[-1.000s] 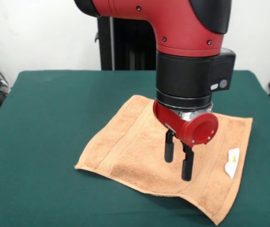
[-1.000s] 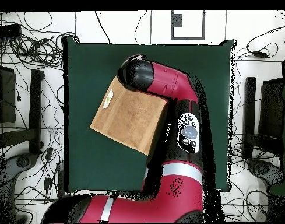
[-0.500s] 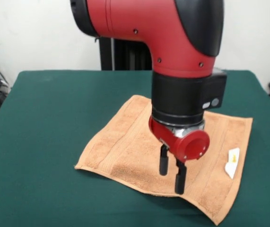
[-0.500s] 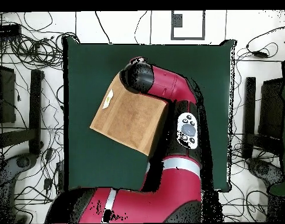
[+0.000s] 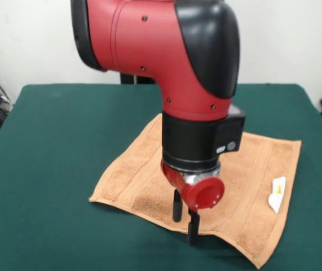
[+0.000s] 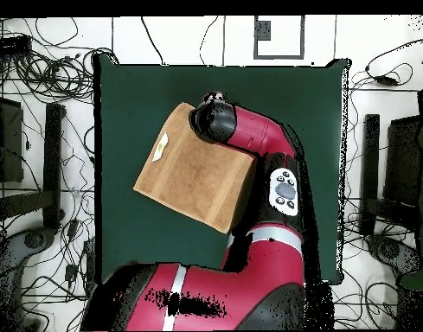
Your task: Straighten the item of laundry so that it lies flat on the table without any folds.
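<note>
A: Where's the towel point(image 5: 200, 169)?

B: Mid-table point(image 5: 65, 141), spread out w/ its near edge lifting a bit off the cloth. White label point(image 5: 277, 193) by one side edge.

A: Why's the arm there?

B: Prob. to catch that raised near edge, since that's the part not lying flat.

A: And the gripper point(image 5: 184, 217)?

B: Pointing down right at the edge, fingers fully parted, nothing between them. One tip approx. on the towel, other at the hem. Real contact? Can't tell.

Bright, even light; soft shadows.
</note>
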### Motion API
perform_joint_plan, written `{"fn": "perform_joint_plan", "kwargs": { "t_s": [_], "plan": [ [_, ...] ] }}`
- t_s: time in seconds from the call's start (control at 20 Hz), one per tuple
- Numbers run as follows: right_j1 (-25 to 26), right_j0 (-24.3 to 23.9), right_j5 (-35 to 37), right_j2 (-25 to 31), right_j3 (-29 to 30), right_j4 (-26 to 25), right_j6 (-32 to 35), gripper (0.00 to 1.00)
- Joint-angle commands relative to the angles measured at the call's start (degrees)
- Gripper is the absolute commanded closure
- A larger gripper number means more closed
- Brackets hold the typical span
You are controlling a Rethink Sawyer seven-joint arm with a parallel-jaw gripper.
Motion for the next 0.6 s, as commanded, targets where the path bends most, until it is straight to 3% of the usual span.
{"fn": "perform_joint_plan", "kwargs": {
  "t_s": [0.05, 0.4, 0.6],
  "plan": [
    [5.02, 1.49, -5.2, 4.79, 3.49, 1.54, 7.49, 0.0],
    [4.76, 3.07, -4.65, 3.35, 3.84, 2.68, 9.32, 0.0],
    [1.78, 4.43, -0.93, 1.76, 5.73, 3.24, 10.06, 0.0]
  ]
}}
